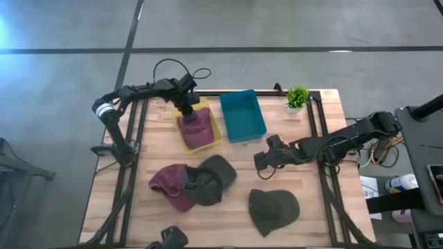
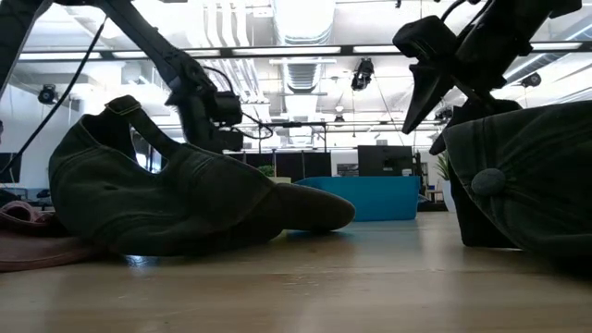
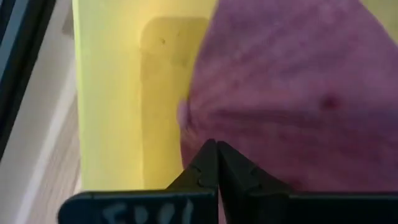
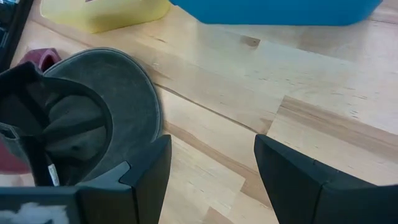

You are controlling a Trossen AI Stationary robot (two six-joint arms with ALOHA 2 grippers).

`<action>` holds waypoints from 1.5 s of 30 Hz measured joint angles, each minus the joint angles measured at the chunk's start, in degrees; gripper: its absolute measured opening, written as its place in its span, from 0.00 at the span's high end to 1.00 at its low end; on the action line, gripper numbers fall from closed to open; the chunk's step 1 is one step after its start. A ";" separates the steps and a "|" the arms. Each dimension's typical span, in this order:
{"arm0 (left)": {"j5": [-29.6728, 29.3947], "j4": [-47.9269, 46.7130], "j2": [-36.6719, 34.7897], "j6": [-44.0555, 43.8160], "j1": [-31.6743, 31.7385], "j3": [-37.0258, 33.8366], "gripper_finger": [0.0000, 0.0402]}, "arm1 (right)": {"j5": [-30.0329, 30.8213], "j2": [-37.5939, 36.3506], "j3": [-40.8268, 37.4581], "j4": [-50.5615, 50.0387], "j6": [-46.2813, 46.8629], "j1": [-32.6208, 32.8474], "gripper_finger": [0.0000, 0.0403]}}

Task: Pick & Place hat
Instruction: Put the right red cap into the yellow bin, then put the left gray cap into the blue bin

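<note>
Here, my left pincer (image 1: 188,111) sits closed over the maroon hat (image 1: 196,126) in the yellow bin (image 1: 215,140), upper centre of the high view.

My right pincer (image 1: 263,161) hangs with fingers apart above bare table (image 1: 304,180), right of centre, near the upturned olive hat (image 1: 206,181); a second olive hat (image 1: 273,209) lies lower right.

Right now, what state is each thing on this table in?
Left claw: shut, over the yellow bin.
Right claw: open, holding nothing.
Yellow bin: holds a maroon hat.
Blue bin: empty.
Second maroon hat: on the table, partly under a dark hat.
</note>
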 joint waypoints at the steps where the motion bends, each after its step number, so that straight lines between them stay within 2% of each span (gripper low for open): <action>1: -0.08 -1.75 -0.46 0.45 0.00 0.85 1.00 | 0.00 0.00 0.00 -0.05 -0.32 0.01 0.44; 11: 0.16 -5.93 -5.35 0.55 -0.26 5.92 1.00 | -0.35 0.00 0.00 -0.96 -1.39 0.02 0.44; 17: 1.48 -8.28 -8.67 -0.59 -4.39 5.97 1.00 | -3.25 0.00 0.32 -0.76 -2.67 0.35 0.44; 22: 2.37 -10.39 -13.93 -2.45 -12.04 5.49 1.00 | -3.57 -0.02 1.04 -0.22 -6.59 2.03 0.44; 28: 3.92 -14.10 -17.76 -6.38 -26.78 4.10 1.00 | -4.38 -0.02 1.14 -0.23 -10.83 2.97 0.44; 33: -4.01 -18.05 -18.12 -13.40 -38.91 1.54 0.99 | -6.91 -0.02 1.14 0.24 -14.72 3.08 0.44; 35: -6.90 -17.46 -18.12 -19.49 -42.59 0.44 0.96 | -7.59 -0.02 1.14 0.84 -16.25 3.30 0.44; 40: -6.58 -13.56 -18.10 -29.39 -49.15 -1.11 0.79 | -8.03 -0.02 1.14 1.10 -17.67 4.13 0.44; 45: -6.15 -4.57 -16.68 -37.39 -51.28 -1.17 0.68 | -8.03 -0.02 1.14 1.60 -17.21 6.70 0.44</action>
